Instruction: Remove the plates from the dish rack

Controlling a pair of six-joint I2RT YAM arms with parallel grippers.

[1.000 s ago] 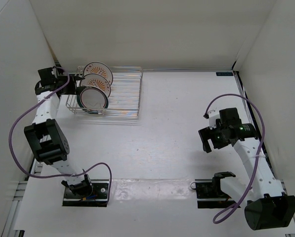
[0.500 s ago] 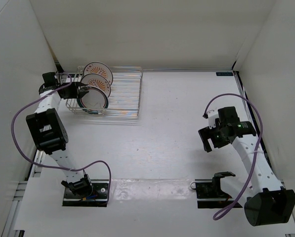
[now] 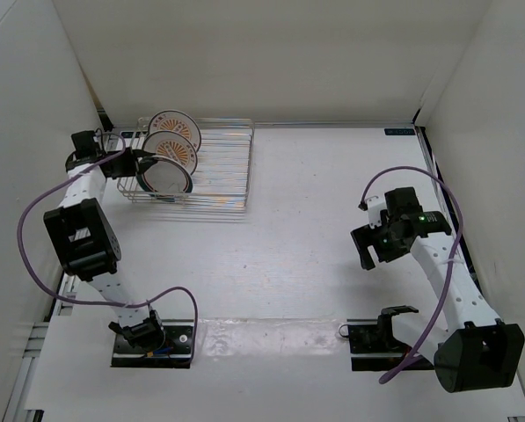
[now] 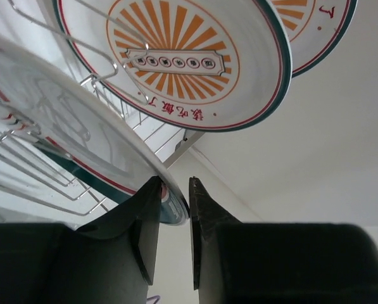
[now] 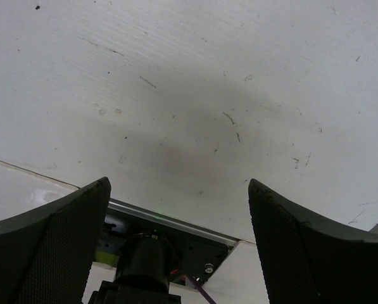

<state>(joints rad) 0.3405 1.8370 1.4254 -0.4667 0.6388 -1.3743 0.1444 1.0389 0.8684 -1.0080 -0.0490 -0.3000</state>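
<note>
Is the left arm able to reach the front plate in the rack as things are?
Probably yes: the left claw holds the rim of the front plate between its fingers; nothing blocks it.

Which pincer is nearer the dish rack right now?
Left. The left pincer is clamped on the front plate inside the dish rack; the right pincer hangs open over the table, far to its right.

Red Chinese characters printed upside-down under orange rays on sunburst plate [image 4: 176, 63]; tiny row in its centre panel unreadable. One red character on second sunburst plate [image 4: 318, 22]. Blue label [image 3: 394, 132] at table's far edge illegible.
</note>
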